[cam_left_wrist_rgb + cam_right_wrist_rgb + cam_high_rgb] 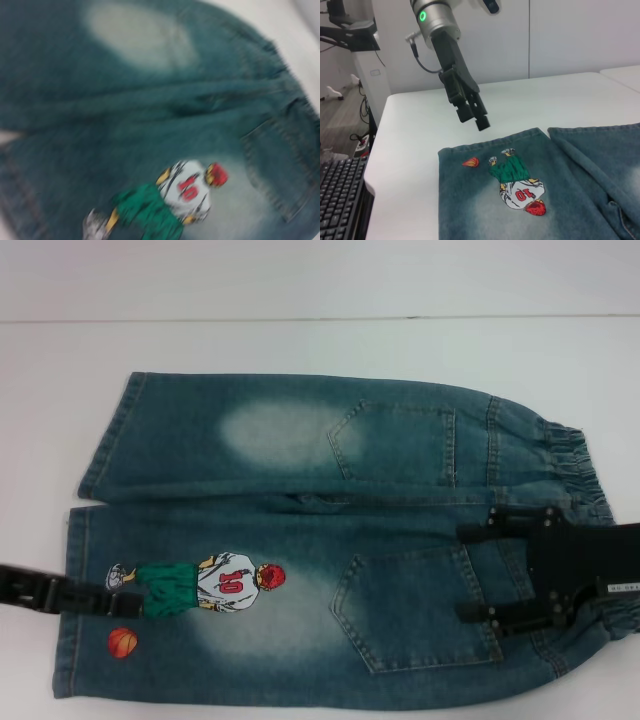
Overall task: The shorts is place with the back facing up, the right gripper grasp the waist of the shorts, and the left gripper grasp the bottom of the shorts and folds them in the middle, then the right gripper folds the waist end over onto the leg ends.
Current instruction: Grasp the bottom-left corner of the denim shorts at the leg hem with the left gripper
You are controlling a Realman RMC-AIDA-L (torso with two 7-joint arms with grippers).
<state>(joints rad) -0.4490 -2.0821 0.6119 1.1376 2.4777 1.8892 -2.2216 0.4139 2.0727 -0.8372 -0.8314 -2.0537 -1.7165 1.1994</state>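
From my head camera, the shorts point(330, 540) lie flat and unfolded on the white table point(300, 340), back side up, with both patch pockets showing, the legs running toward my left and the waist toward my right. The nearer leg carries the cartoon player numbered 10 point(215, 583) and a small orange basketball print point(122, 642) just beside its hem; past the crotch seam the farther leg shows a pale bleached patch point(275, 430) and the second pocket. My right gripper point(478, 570) sits over the waist of the shorts point(580, 465) on the nearer half, its two black fingers spread wide apart, one above the nearer back pocket point(420, 610) and one across it, with nothing clamped between them that I can see. My left gripper point(105, 602) reaches in from the left over the bottom of the shorts point(70, 600), its tip close by the player's feet. In the right wrist view that gripper point(476, 119) hangs above the table, just short of the hem and clear of the denim, holding nothing; I cannot tell how far its fingers are parted. Its silver arm shows the green ring light point(423, 15). Off the table edge in that view there is a black keyboard point(340, 195).
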